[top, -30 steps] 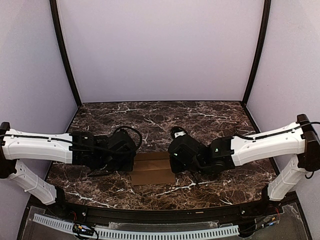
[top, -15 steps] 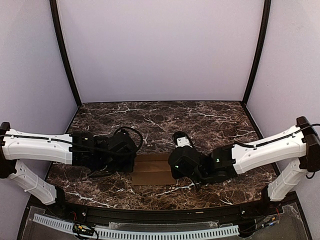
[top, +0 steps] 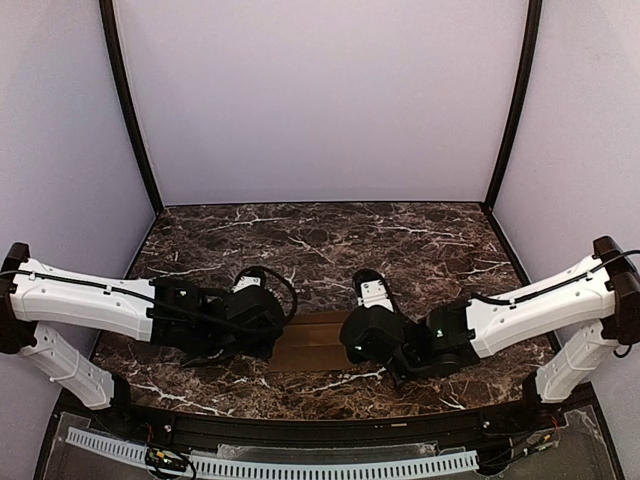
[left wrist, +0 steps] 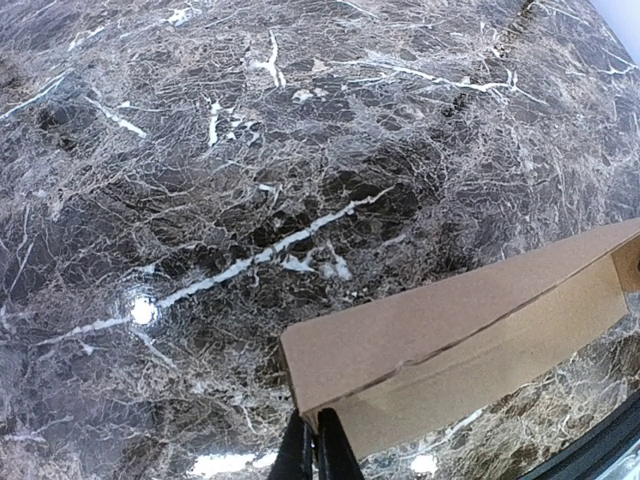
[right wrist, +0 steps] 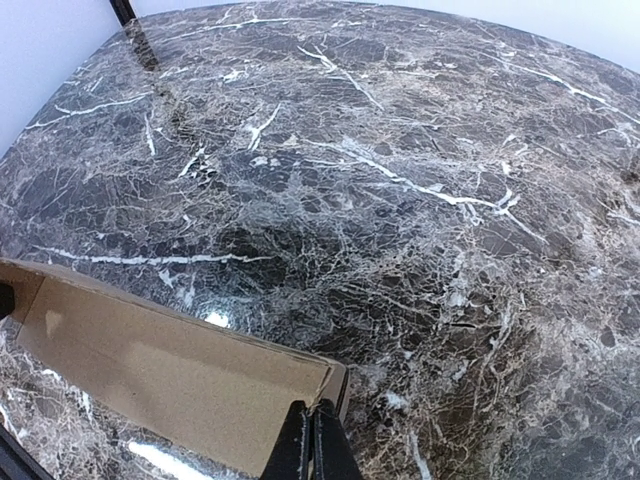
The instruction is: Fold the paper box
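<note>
The paper box [top: 312, 341] is a plain tan cardboard piece, folded along a crease, between my two wrists near the front of the marble table. In the left wrist view the paper box [left wrist: 470, 330] runs from the lower middle to the right edge, and my left gripper [left wrist: 318, 440] is shut on its near corner. In the right wrist view the paper box [right wrist: 170, 375] runs from the left edge to the lower middle, and my right gripper [right wrist: 312, 440] is shut on its end edge. In the top view the wrists hide both grippers, left [top: 268, 335] and right [top: 352, 338].
The dark marble table [top: 320, 245] has white veins and a raised front rail [top: 320, 425]. Lilac walls with black corner posts [top: 128, 110] close in the back and sides. A slotted white cable duct [top: 270, 466] runs below the front rail.
Both wrists have moved a little toward the front. They cover more of the box, and less cardboard shows between them.
</note>
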You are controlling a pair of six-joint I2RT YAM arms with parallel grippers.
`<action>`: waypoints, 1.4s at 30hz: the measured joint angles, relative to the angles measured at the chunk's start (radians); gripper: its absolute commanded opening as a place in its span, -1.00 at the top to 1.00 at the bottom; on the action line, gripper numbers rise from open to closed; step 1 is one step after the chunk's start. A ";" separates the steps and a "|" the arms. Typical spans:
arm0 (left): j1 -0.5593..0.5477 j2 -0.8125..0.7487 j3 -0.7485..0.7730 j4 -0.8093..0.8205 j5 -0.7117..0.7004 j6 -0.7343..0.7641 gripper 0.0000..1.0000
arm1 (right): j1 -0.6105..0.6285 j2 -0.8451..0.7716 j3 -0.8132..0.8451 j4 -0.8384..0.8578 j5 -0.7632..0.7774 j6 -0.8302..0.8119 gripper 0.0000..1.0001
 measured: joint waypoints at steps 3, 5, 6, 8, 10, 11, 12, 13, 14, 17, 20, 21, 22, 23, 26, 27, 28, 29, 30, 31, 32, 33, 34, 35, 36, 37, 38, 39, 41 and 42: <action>-0.029 0.001 -0.015 0.005 -0.024 -0.006 0.99 | 0.018 -0.005 -0.028 0.035 0.029 0.010 1.00; -0.047 -0.001 -0.033 0.018 -0.034 -0.008 0.98 | 0.034 -0.010 -0.051 0.065 0.049 0.018 1.00; -0.055 -0.002 -0.043 0.025 -0.039 -0.008 0.98 | 0.039 -0.011 -0.060 0.079 0.057 0.022 1.00; -0.064 -0.002 -0.061 0.043 -0.045 -0.007 0.99 | 0.047 -0.011 -0.077 0.106 0.071 0.030 1.00; -0.068 -0.002 -0.077 0.064 -0.051 -0.006 0.98 | 0.054 -0.010 -0.095 0.139 0.085 0.040 1.00; -0.069 -0.003 -0.084 0.076 -0.056 -0.005 0.98 | 0.057 -0.009 -0.104 0.151 0.090 0.046 1.00; -0.069 -0.004 -0.091 0.088 -0.061 -0.003 0.98 | 0.060 -0.008 -0.114 0.164 0.093 0.051 1.00; -0.069 -0.006 -0.098 0.100 -0.065 -0.003 0.99 | 0.063 -0.006 -0.122 0.179 0.099 0.055 1.00; -0.070 -0.009 -0.106 0.112 -0.069 -0.002 0.99 | 0.066 -0.004 -0.132 0.194 0.104 0.058 1.00; -0.071 -0.020 -0.124 0.139 -0.074 0.000 0.98 | 0.073 -0.001 -0.148 0.227 0.113 0.066 1.00; -0.071 -0.024 -0.134 0.153 -0.078 -0.001 0.99 | 0.079 0.000 -0.160 0.249 0.119 0.069 0.88; -0.071 -0.024 -0.136 0.157 -0.079 -0.002 0.99 | 0.081 0.000 -0.165 0.256 0.120 0.070 0.83; -0.071 -0.024 -0.137 0.159 -0.082 -0.003 0.99 | 0.084 0.000 -0.170 0.261 0.114 0.069 0.82; -0.071 -0.024 -0.138 0.162 -0.084 -0.005 0.99 | 0.087 0.001 -0.175 0.260 0.103 0.071 0.80; -0.071 -0.021 -0.140 0.171 -0.090 -0.011 0.98 | 0.100 -0.003 -0.190 0.267 0.085 0.063 0.59; -0.071 -0.019 -0.140 0.172 -0.093 -0.014 0.98 | 0.101 -0.006 -0.192 0.271 0.078 0.058 0.53; -0.071 -0.018 -0.140 0.174 -0.095 -0.017 0.98 | 0.102 -0.008 -0.192 0.274 0.072 0.056 0.46; -0.071 -0.016 -0.140 0.176 -0.098 -0.019 0.98 | 0.105 -0.012 -0.193 0.276 0.063 0.048 0.39; -0.071 -0.015 -0.140 0.177 -0.100 -0.021 0.98 | 0.107 -0.016 -0.194 0.276 0.056 0.046 0.33; -0.071 -0.014 -0.140 0.178 -0.101 -0.024 0.98 | 0.109 -0.019 -0.196 0.279 0.050 0.045 0.29; -0.071 -0.013 -0.140 0.181 -0.103 -0.026 0.98 | 0.113 -0.026 -0.200 0.283 0.037 0.035 0.25; -0.071 -0.011 -0.140 0.183 -0.104 -0.027 0.98 | 0.116 -0.034 -0.203 0.283 0.028 0.031 0.20; -0.071 -0.010 -0.140 0.186 -0.106 -0.029 0.98 | 0.118 -0.043 -0.208 0.284 0.015 0.024 0.13; -0.071 -0.008 -0.140 0.190 -0.108 -0.031 0.98 | 0.121 -0.055 -0.213 0.283 -0.001 0.018 0.07; -0.071 -0.007 -0.140 0.192 -0.108 -0.031 0.98 | 0.124 -0.069 -0.219 0.282 -0.018 0.011 0.03; -0.071 -0.005 -0.139 0.197 -0.108 -0.031 0.99 | 0.124 -0.081 -0.223 0.277 -0.031 0.011 0.00; -0.071 -0.003 -0.139 0.201 -0.107 -0.032 0.99 | 0.126 -0.096 -0.228 0.271 -0.047 0.003 -0.01; -0.071 -0.002 -0.139 0.206 -0.105 -0.033 0.98 | 0.127 -0.114 -0.233 0.258 -0.061 -0.006 -0.03; -0.072 0.000 -0.138 0.217 -0.093 -0.034 0.98 | 0.132 -0.163 -0.240 0.217 -0.089 -0.025 -0.07; -0.073 0.001 -0.138 0.223 -0.087 -0.034 0.98 | 0.134 -0.188 -0.240 0.198 -0.097 -0.032 -0.09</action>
